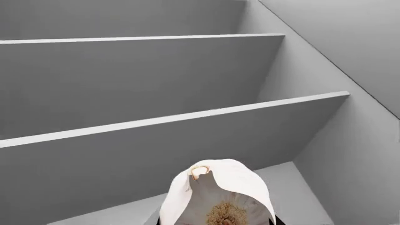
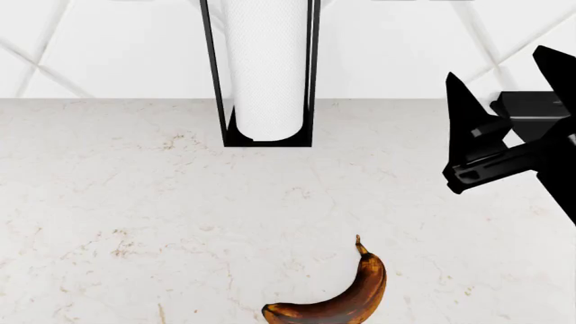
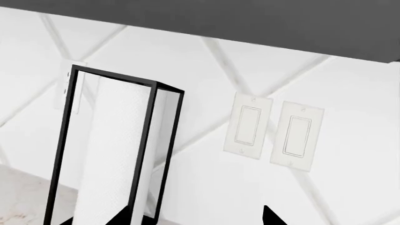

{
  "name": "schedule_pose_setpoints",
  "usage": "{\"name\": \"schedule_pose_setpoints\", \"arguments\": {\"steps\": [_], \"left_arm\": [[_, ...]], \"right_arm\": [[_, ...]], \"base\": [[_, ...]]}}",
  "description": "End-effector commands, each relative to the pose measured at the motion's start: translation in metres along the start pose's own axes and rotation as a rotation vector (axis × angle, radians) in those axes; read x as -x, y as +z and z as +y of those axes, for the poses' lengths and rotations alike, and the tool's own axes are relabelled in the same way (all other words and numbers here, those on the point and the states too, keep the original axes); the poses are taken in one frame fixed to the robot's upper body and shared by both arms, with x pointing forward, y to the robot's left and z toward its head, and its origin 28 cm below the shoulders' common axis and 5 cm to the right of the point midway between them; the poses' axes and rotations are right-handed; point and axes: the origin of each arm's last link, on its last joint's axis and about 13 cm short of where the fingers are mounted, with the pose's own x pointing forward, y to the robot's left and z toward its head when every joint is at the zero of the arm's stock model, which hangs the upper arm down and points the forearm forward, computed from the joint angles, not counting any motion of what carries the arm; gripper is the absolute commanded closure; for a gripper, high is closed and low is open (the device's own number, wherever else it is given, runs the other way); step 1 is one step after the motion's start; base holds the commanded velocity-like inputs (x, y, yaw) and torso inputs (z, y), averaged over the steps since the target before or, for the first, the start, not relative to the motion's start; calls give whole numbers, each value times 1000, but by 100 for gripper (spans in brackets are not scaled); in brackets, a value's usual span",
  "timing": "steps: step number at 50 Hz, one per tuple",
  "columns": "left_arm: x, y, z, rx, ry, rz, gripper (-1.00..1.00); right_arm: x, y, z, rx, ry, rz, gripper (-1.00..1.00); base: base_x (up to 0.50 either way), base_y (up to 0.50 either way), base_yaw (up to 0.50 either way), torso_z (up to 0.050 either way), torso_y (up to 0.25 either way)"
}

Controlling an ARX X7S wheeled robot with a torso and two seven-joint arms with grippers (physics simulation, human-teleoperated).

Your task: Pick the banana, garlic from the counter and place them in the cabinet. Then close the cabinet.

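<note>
The white stone surface (image 2: 135,202) carries a paper-towel roll (image 2: 266,67) at the back and the banana (image 2: 347,297) near its front edge. Grey cabinet shelves (image 1: 156,122) fill the left wrist view — the left fingers grip the garlic (image 1: 218,197) there. The right gripper (image 2: 508,88) hovers above the surface, fingers spread wide.

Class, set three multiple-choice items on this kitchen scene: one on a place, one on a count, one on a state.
1. Where does the banana lie?
A. on the counter
B. on a cabinet shelf
C. in the right gripper

2. How many wall switches show in the right wrist view?
A. one
B. two
C. four

3. What is the right gripper's state?
A. shut on the banana
B. shut on the paper-towel roll
C. open, empty

Answers:
1 A, it rests on white stone.
2 B, two plates side by side.
3 C, its fingers stand spread, nothing between.
</note>
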Motion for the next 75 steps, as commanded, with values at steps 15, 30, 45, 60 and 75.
{"name": "schedule_pose_setpoints", "arguments": {"steps": [15, 30, 45, 60, 75], "left_arm": [[-50, -20, 18, -56, 119, 140, 100], [-64, -42, 21, -77, 135, 278, 100], [-67, -61, 19, -36, 174, 490, 100], [-63, -77, 16, -13, 165, 662, 100], [-57, -85, 15, -13, 180, 783, 100]], "right_arm": [[1, -14, 7, -29, 28, 68, -100], [0, -17, 7, -31, 29, 71, -100], [-1, -20, 7, -35, 27, 73, -100], [-2, -22, 7, -38, 26, 76, -100], [-2, -21, 7, -39, 25, 75, -100]], "base": [[0, -4, -4, -6, 0], [-3, -3, -4, -6, 0], [-3, -3, -4, -6, 0], [-3, -2, -5, -7, 0], [-2, -1, -4, -9, 0]]}}
